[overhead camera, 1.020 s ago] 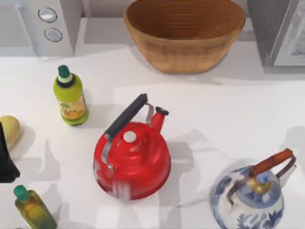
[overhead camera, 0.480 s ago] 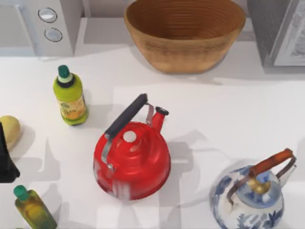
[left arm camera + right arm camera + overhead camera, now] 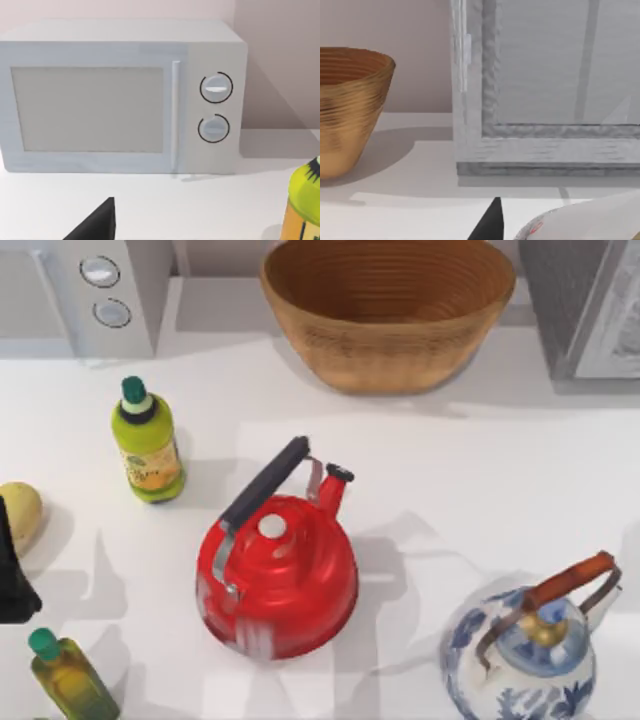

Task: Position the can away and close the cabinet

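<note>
On the table [image 3: 470,470] almost nothing has moved over the last second: the red kettle [image 3: 280,585], the blue-and-white kettle [image 3: 525,665], the wicker basket [image 3: 390,310], the two green-capped bottles [image 3: 147,445] and the yellow fruit at the left edge all sit where they were. The only change in the top view is at the table's right edge, where a soft shadow has thinned and drawn outward. I take that to mean the right arm is travelling off that side, toward the cabinet [image 3: 545,145]. The right wrist view faces the cabinet's grey front from close by. The can [image 3: 580,220] lies low in that view, white with a red mark, just beside the right gripper's dark finger [image 3: 490,225]. Whether those fingers are clamped on it or spread I cannot tell, though its place by the wrist suggests it is being carried. The left arm [image 3: 12,580] sits parked at the table's left edge, facing the microwave [image 3: 120,95], its grip likewise unreadable. The can is not yet stowed, and the cabinet is not yet closed.
</note>
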Robot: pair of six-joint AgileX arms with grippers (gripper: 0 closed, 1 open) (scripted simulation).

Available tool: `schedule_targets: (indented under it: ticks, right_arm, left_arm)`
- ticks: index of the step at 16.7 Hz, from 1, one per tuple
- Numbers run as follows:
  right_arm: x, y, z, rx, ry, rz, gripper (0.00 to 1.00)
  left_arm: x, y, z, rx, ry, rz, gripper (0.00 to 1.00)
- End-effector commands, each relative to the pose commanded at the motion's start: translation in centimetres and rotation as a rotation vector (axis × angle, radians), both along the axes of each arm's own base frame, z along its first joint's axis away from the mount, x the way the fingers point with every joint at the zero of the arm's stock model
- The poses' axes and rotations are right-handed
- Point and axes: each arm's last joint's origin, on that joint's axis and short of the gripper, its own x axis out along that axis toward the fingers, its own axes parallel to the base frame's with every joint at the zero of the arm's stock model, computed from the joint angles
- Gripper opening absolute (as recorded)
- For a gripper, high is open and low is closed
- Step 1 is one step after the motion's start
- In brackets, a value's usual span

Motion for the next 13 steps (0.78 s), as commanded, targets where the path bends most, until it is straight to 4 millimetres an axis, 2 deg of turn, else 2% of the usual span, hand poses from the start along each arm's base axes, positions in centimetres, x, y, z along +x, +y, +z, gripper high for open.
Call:
schedule_targets:
  ticks: [2, 4, 10, 13]
  right_arm:
    - [0.4, 0.1, 2.5, -0.004, 0.041, -0.008, 0.00]
    - [1.3, 0.2, 6.0, -0.007, 0.068, -0.016, 0.00]
    - [6.0, 1.5, 21.0, -0.008, 0.003, -0.017, 0.00]
    - [8.6, 2.4, 27.0, -0.004, -0.046, -0.007, 0.00]
  left_arm:
    - [0.0, 0.0, 0.0, 0.000, 0.000, 0.000, 1.00]
    - [0.0, 0.0, 0.0, 0.000, 0.000, 0.000, 1.00]
    - [0.0, 0.0, 0.0, 0.000, 0.000, 0.000, 1.00]
    - [0.0, 0.0, 0.0, 0.000, 0.000, 0.000, 1.00]
